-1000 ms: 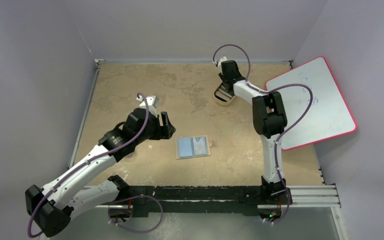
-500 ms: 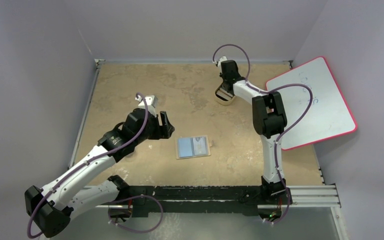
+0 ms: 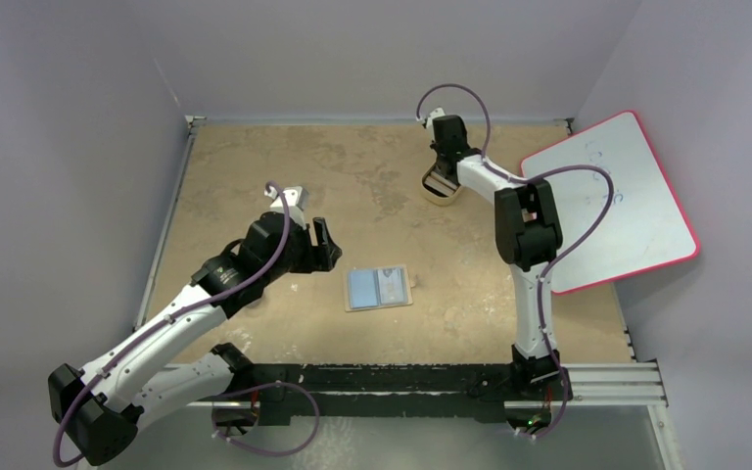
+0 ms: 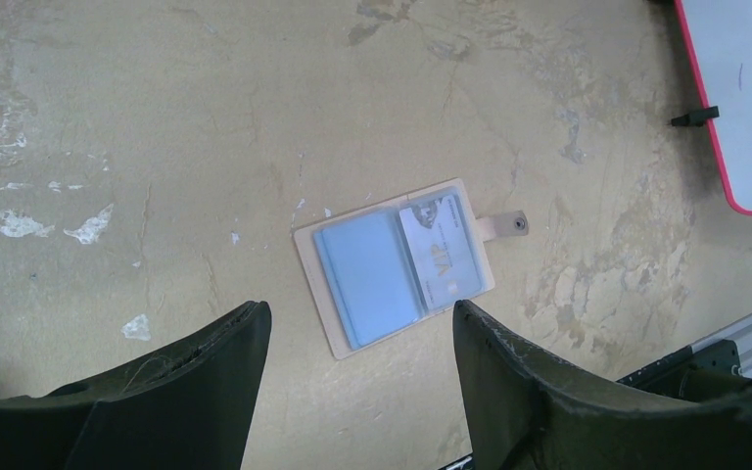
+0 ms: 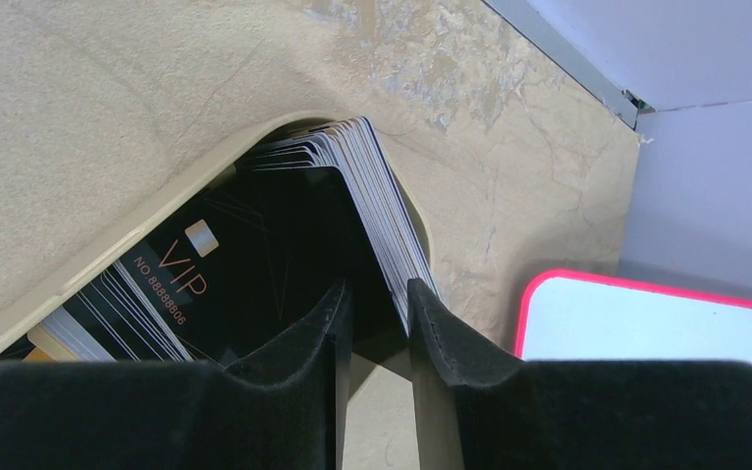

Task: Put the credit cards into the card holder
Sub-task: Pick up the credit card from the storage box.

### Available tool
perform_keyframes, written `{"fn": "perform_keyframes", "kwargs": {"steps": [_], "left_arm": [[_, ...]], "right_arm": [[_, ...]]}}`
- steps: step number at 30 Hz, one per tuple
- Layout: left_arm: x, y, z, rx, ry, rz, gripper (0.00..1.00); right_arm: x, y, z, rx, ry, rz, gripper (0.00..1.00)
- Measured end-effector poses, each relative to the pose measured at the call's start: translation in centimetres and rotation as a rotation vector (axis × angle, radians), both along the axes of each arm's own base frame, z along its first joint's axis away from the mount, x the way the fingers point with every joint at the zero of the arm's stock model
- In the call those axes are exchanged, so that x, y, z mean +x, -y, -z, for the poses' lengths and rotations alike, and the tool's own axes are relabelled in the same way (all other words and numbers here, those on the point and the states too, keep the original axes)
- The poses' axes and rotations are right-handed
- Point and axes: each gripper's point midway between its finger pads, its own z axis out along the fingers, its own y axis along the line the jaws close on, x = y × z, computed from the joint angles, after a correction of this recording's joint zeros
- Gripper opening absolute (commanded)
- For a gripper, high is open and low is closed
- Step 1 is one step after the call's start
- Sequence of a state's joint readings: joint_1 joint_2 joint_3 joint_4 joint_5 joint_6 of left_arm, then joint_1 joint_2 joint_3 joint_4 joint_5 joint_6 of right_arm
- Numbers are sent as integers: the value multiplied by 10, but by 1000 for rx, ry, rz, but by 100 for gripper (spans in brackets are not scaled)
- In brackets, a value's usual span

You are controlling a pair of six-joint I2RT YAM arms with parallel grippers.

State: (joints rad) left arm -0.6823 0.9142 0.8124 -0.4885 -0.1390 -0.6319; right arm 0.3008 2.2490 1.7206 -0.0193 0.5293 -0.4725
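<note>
The card holder (image 3: 379, 288) lies open and flat mid-table, a tan bifold with a snap tab. In the left wrist view (image 4: 397, 264) it holds a pale blue card (image 4: 367, 277) and a pale VIP card (image 4: 443, 255). My left gripper (image 3: 315, 243) hovers open and empty to its left, jaws wide (image 4: 360, 308). My right gripper (image 3: 441, 179) is down in the tan oval tray (image 3: 443, 199) at the far side. Its fingers (image 5: 377, 289) stand a narrow gap apart beside a fanned stack of cards (image 5: 372, 186) and above a black VIP card (image 5: 186, 274); the black card shows between them.
A white board with a red rim (image 3: 612, 201) lies at the table's right edge, partly overhanging it; it also shows in the left wrist view (image 4: 744, 98) and the right wrist view (image 5: 646, 318). Walls close the table at the far side and left.
My right wrist has stayed over the tray. The left arm and the card holder have not moved.
</note>
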Motion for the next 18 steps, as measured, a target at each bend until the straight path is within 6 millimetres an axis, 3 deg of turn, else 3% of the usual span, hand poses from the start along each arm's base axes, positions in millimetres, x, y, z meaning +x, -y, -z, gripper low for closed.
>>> {"fn": "perform_keyframes", "kwargs": {"steps": [18], "left_arm": [[0,0,1,3,0,-1,68]], "right_arm": [[-4,0,-6,-3,-27,-5,22]]}}
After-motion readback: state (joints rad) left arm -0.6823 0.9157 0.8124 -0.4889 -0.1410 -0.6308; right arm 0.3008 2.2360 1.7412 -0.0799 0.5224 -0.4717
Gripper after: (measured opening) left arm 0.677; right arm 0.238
